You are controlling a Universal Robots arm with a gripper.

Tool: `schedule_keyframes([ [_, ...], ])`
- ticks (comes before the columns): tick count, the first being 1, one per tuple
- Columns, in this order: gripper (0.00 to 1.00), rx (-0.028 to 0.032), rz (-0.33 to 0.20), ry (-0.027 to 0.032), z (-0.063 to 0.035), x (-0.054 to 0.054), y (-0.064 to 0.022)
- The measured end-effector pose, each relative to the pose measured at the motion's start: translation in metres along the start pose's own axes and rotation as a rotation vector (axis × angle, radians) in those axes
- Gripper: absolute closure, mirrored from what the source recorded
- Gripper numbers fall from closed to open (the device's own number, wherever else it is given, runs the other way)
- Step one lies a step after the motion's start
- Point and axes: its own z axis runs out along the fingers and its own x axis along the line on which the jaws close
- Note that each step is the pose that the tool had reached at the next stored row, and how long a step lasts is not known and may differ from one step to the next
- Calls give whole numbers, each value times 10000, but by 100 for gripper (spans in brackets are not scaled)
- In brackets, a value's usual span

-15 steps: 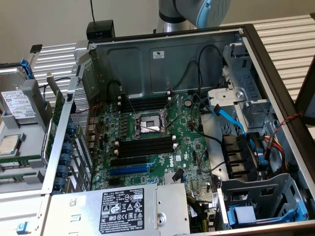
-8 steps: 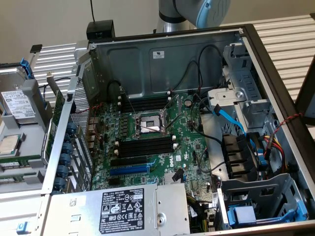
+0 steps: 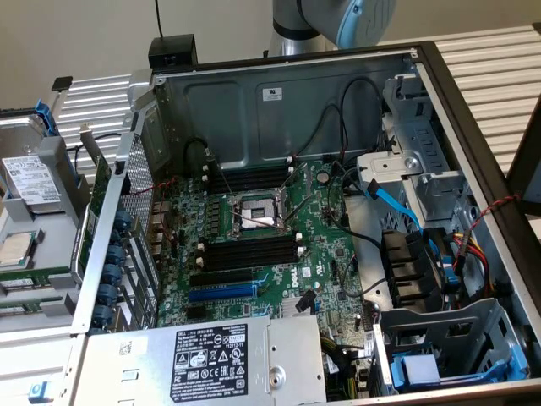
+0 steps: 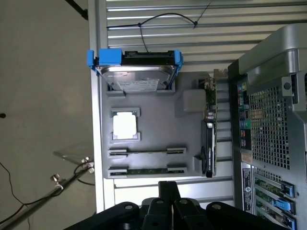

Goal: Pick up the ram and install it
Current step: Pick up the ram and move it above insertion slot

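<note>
Closest to the wrist camera is the gripper (image 4: 168,189), its black linkage drawn in and its fingertips (image 4: 164,192) seemingly pressed together with nothing between them, so it carries nothing. Just beyond it, on the grey tray (image 4: 158,120), the ram (image 4: 146,170) stands on edge, a thin green stick held between two small grey end holders. A second stick (image 4: 146,151) lies parallel just past it in holders of its own. Farther across the tray are a processor (image 4: 124,126) in a square seat, a hard drive (image 4: 136,72) with blue clips, and an expansion card (image 4: 211,129) on edge near the sticks' ends. The tray rests on the slatted surface (image 4: 192,33), at the exterior view's left of the open computer case (image 3: 279,110). The motherboard inside the case shows empty black memory slots (image 3: 249,248) with white end clips, near and far of the processor socket (image 3: 254,211). The step in hand looks like the reach for the ram, with the pickup not yet made. To do it well, the gripper should open wider than the board is thick, turn so its inner faces meet the stick's two flat sides, centre itself between the end holders, and come straight down clear of the second stick. A firm hold on the upper edge, not crushing the chips, and a pull straight out of the holders should keep the stick from tilting.
</note>
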Motion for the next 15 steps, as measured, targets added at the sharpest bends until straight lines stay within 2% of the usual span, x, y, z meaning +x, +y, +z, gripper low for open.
schedule_keyframes([
  [15, 89, -114, -2707, 173, 21, 1, -1],
])
